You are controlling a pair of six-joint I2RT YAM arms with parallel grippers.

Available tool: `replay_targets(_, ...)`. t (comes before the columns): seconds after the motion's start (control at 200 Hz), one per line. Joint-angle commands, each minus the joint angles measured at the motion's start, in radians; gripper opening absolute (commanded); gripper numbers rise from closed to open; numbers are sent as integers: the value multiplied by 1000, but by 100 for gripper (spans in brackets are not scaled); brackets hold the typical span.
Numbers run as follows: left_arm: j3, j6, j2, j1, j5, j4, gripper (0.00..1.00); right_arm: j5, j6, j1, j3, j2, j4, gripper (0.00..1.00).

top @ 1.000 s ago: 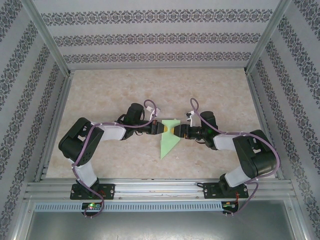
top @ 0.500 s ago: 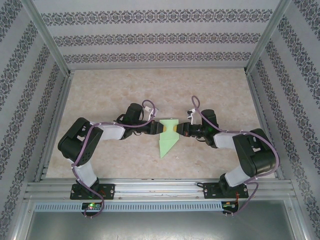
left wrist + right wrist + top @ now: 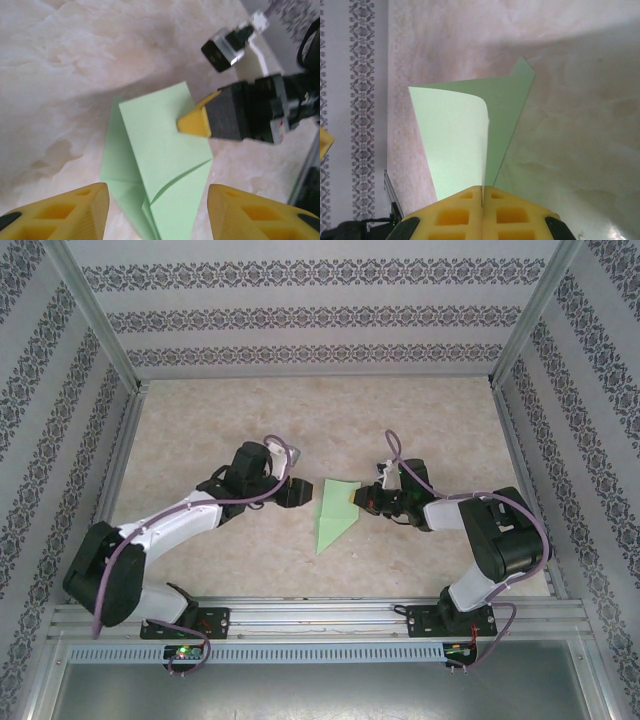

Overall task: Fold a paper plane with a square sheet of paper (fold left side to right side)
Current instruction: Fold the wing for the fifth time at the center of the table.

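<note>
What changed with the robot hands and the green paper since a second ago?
The left gripper opened, let go of the paper and pulled back leftward. The right gripper pinched shut on its right edge. The paper stayed in place on the table.

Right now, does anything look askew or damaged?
The paper has an upper flap that curls up off the layer beneath, where the shut right gripper pinches its edge, so it isn't lying flat. No tear shows.
</note>
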Motion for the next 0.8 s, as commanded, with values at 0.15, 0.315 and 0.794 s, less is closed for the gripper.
replay_targets(0.15, 90, 159, 20, -250, -294, -302, 56, 72, 120, 11, 62, -47, -144, 0)
replay_targets(0.315, 166, 170, 127, -362, -393, -343, 58, 101, 117, 25, 98, -59, -223, 0)
replay_targets(0.794, 313, 223, 380, -480, -624, -411, 60, 126, 149, 48, 126, -50, -253, 0)
